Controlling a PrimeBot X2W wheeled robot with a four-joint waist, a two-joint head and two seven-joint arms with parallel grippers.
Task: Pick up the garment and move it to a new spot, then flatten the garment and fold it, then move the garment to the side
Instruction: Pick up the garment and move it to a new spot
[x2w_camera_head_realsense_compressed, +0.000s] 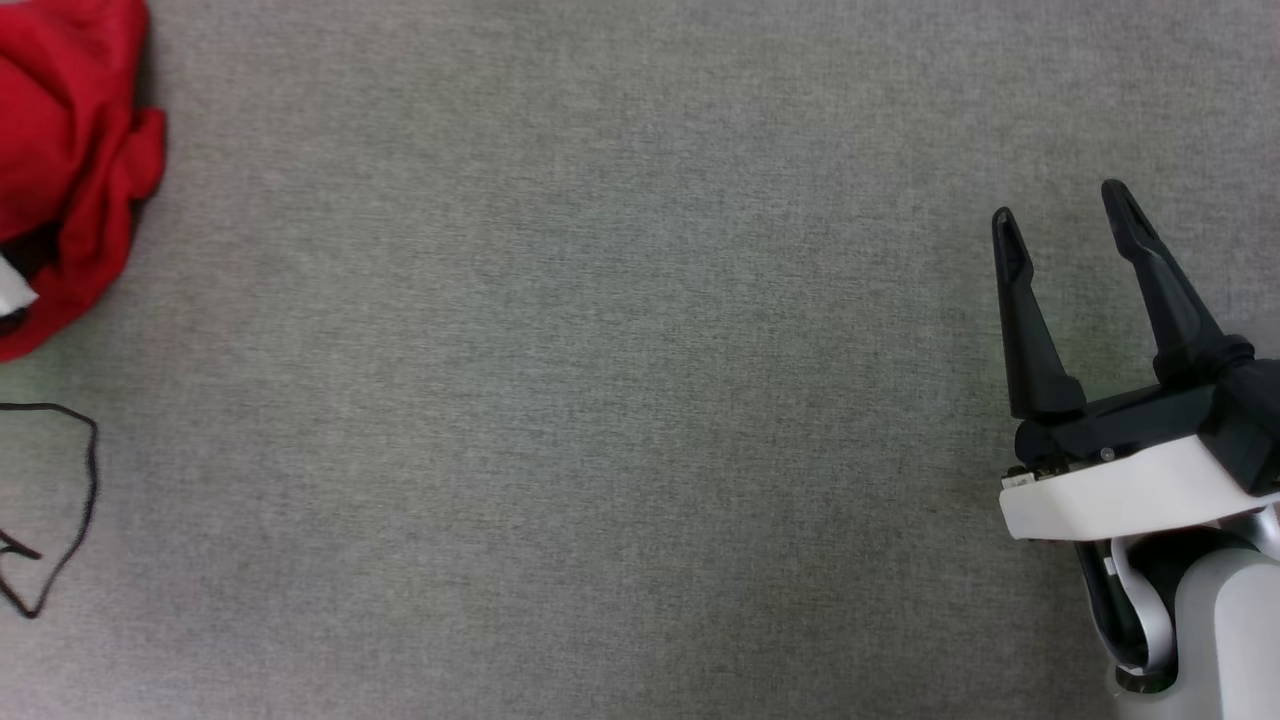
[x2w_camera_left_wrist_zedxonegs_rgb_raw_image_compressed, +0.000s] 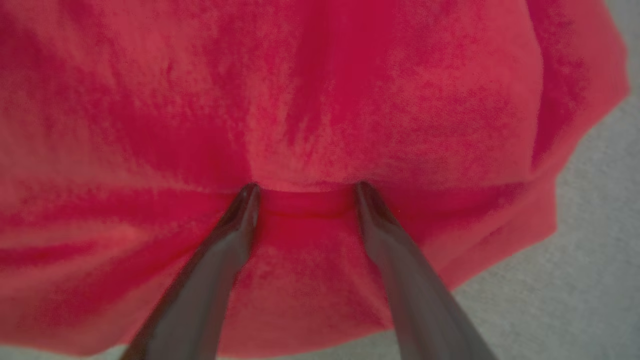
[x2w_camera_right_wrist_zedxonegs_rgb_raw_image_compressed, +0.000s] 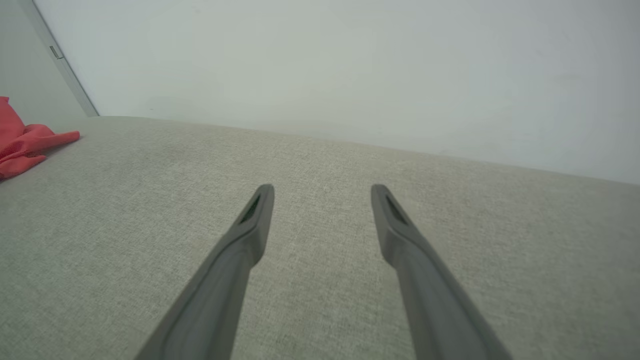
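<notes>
with left gripper (x2w_camera_left_wrist_zedxonegs_rgb_raw_image_compressed: 305, 187) open against garment (x2w_camera_left_wrist_zedxonegs_rgb_raw_image_compressed: 400, 100) at left, right gripper (x2w_camera_head_realsense_compressed: 1060, 208) open: might nip one thin fold, then drop it.

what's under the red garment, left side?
Grey fabric surface shows beside the garment and likely runs beneath; bunched cloth covers that part. Left pincer, open, presses on top, tips sunk in a fold.

The garment (x2w_camera_head_realsense_compressed: 70, 150) is a bright red shirt, bunched in a crumpled heap on the grey surface (x2w_camera_head_realsense_compressed: 600, 400) at ten o'clock in the head view and cut off by the picture's edge. A bit of white shows among its lower folds. Seen close in the left wrist view, its soft cloth lies in deep creases with a hemmed edge at four o'clock.
</notes>
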